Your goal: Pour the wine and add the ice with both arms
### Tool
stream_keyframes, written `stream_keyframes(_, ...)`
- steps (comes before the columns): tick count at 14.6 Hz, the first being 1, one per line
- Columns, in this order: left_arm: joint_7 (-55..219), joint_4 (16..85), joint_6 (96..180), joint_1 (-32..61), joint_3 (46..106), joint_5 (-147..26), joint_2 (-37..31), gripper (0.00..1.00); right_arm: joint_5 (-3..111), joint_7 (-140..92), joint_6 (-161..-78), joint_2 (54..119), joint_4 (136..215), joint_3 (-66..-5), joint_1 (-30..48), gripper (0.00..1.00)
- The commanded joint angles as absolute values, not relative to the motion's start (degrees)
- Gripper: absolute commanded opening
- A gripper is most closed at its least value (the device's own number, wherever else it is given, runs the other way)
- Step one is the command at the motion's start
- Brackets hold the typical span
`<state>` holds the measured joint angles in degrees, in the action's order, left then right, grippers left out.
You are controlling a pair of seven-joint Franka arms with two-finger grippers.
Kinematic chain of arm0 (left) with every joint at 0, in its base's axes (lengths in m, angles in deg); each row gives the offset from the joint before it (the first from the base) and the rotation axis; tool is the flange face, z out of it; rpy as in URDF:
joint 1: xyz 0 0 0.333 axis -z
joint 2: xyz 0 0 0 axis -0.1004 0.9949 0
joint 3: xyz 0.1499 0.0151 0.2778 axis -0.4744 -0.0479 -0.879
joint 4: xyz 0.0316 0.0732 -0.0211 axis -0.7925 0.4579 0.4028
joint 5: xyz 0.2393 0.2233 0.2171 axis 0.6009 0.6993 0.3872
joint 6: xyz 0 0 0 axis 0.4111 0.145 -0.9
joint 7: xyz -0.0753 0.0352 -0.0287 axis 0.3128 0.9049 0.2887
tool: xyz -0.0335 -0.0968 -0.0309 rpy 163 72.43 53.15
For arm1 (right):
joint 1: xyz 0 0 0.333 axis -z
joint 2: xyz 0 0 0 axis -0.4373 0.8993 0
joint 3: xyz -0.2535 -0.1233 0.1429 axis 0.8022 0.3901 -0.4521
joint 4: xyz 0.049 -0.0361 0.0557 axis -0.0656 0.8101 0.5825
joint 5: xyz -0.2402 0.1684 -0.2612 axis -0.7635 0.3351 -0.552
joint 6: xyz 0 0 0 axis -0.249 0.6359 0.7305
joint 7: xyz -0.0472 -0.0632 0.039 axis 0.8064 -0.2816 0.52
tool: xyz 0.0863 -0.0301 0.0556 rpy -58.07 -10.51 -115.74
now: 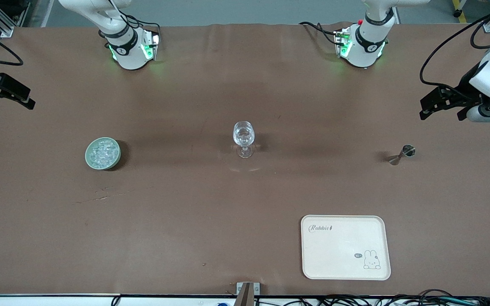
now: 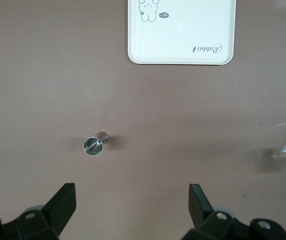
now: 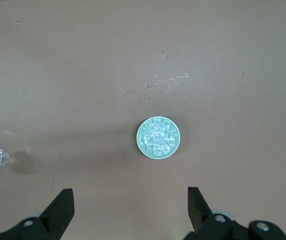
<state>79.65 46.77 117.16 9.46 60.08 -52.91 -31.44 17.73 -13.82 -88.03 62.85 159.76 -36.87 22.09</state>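
Both end effectors hang wide open and empty: the left end effector (image 2: 132,202) at the left arm's edge of the table, over the small metal cup (image 1: 402,154), the right end effector (image 3: 130,205) over the green bowl (image 1: 103,153) of ice (image 3: 157,136). Between them the glass (image 1: 243,138) stands mid-table; the tray (image 1: 345,247) near the front edge reads "Rabbit".

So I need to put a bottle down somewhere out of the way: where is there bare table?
Bare stretches lie between the bowl of ice and the stemmed glass, between the glass and the metal jigger, and nearer the camera beside the tray. Nowhere is crowded.
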Motion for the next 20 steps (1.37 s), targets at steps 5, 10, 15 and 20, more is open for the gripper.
stream_keyframes(5,79.12,47.10,116.62,9.37,59.84,-53.48,-31.64,1.00,17.03,-14.40,-87.92,61.19,161.21,-37.09,22.50,1.00)
stream_keyframes(10,80.08,46.32,116.62,9.45,56.51,-53.47,-30.24,1.00,17.03,-14.58,-89.58,59.43,166.39,-36.82,22.77,1.00)
stream_keyframes(15,84.47,45.61,116.27,9.37,50.01,-54.88,-26.55,1.00,16.94,-14.75,-100.73,58.12,179.47,-36.73,24.53,1.00)
stream_keyframes(20,89.49,45.70,116.18,9.28,42.01,-62.35,-22.42,1.00,16.32,-14.84,-113.55,56.35,193.18,-36.73,24.53,1.00)
